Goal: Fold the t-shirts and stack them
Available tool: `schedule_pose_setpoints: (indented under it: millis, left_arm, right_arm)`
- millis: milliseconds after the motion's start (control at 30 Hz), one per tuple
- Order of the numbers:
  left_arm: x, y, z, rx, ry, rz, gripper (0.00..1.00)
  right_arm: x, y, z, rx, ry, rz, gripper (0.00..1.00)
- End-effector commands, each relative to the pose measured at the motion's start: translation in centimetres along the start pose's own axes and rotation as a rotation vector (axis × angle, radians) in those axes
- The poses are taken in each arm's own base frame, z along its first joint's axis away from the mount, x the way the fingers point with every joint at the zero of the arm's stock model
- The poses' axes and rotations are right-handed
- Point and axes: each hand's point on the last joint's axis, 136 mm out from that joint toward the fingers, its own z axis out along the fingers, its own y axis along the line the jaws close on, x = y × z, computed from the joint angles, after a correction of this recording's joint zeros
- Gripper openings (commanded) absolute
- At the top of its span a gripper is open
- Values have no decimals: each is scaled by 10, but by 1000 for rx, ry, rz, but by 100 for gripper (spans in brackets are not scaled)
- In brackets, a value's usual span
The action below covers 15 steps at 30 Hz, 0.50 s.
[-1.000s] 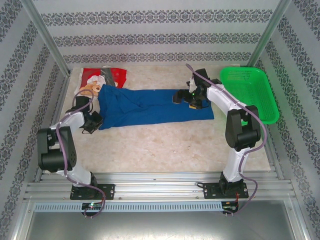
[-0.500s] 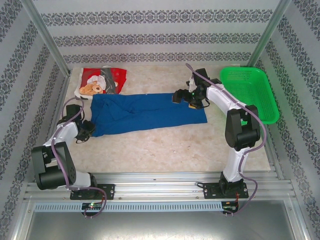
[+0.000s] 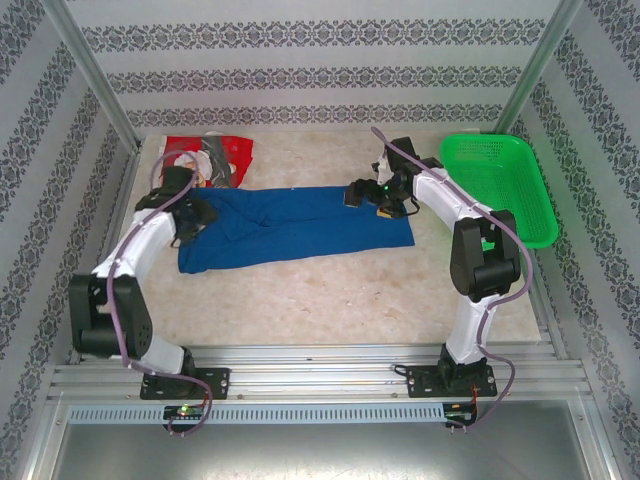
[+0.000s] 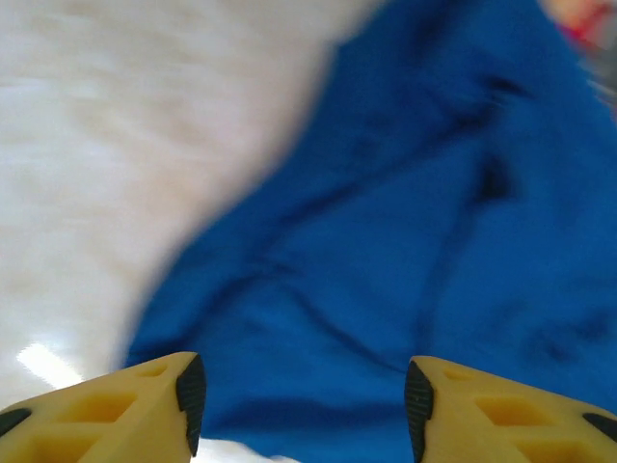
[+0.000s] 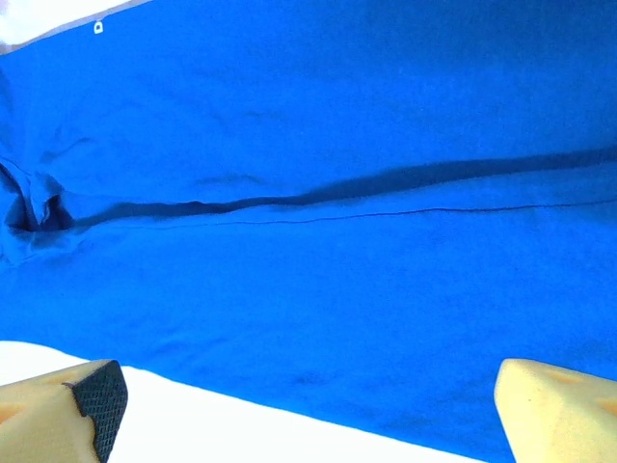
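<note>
Blue shirt (image 3: 300,225) lying in a long band, red shirt (image 3: 215,152) behind its left end, your left gripper (image 4: 299,397) and right gripper (image 5: 308,395) over the blue shirt's ends, both jaws released.

walls (image 3: 320,60): white paper with horizontal grey ornamental bands, on three sides | tabletop (image 3: 330,290): pale beige, marbled | frame: metal posts (image 3: 92,80) at both back corners, ribbed aluminium rails (image 3: 320,372) along near edge | light: bright, even, faint shadows
</note>
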Motion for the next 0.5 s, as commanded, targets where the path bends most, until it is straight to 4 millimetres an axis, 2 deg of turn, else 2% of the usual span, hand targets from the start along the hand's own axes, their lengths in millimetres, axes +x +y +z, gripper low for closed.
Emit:
schedule_pose_setpoints:
  millis: [0, 133, 333, 467]
  left_arm:
    - [23, -32, 22, 100, 126, -40, 56]
    - [30, -44, 46, 122, 180, -102, 52]
    - [39, -27, 64, 34, 210, -160, 44]
    - [41, -24, 75, 20, 216, -187, 42]
  right_arm:
    - [4, 7, -7, -14, -10, -28, 98]
    - [4, 10, -9, -25, -15, -39, 98]
    - [6, 8, -14, -15, -17, -51, 98]
    - [7, 4, -15, -13, -18, -42, 98]
